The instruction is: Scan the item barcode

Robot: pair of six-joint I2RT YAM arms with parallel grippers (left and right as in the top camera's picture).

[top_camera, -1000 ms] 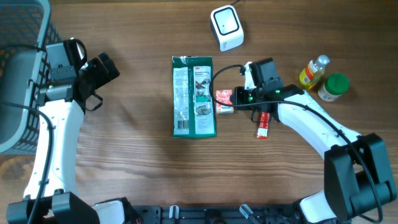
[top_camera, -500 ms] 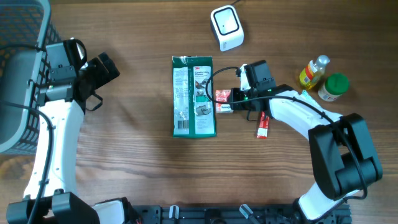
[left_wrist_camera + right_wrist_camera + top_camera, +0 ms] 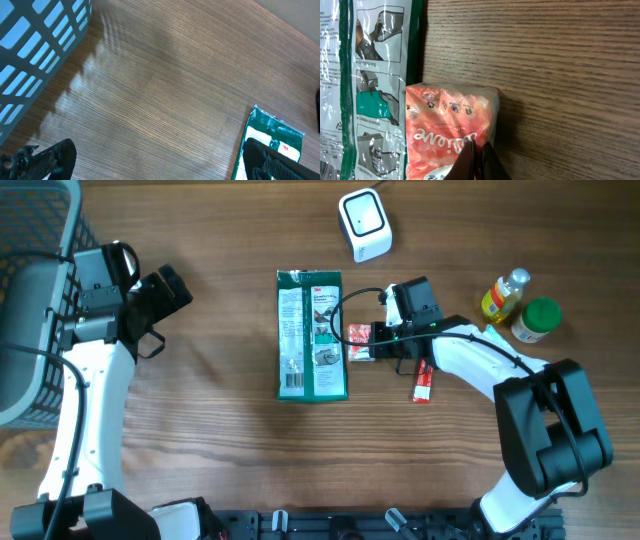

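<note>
A small orange-red snack packet (image 3: 449, 130) lies on the wood table right beside a long green package (image 3: 312, 335). My right gripper (image 3: 479, 161) is shut on the packet's right edge, its dark fingertips (image 3: 465, 161) pinching the wrapper. From overhead, the packet (image 3: 359, 342) shows just left of the right gripper (image 3: 378, 343). The white barcode scanner (image 3: 364, 224) stands at the table's back. My left gripper (image 3: 157, 165) hangs open over bare wood at the left, holding nothing; the green package's corner (image 3: 275, 137) shows by its right finger.
A red stick-shaped packet (image 3: 424, 380) lies under the right arm. A yellow bottle (image 3: 505, 293) and a green-lidded jar (image 3: 538, 319) stand at the far right. A grey plastic basket (image 3: 30, 300) fills the left edge, close to the left arm.
The right gripper slid slightly left onto the orange-red packet and closed on its edge. The left arm has not moved.
</note>
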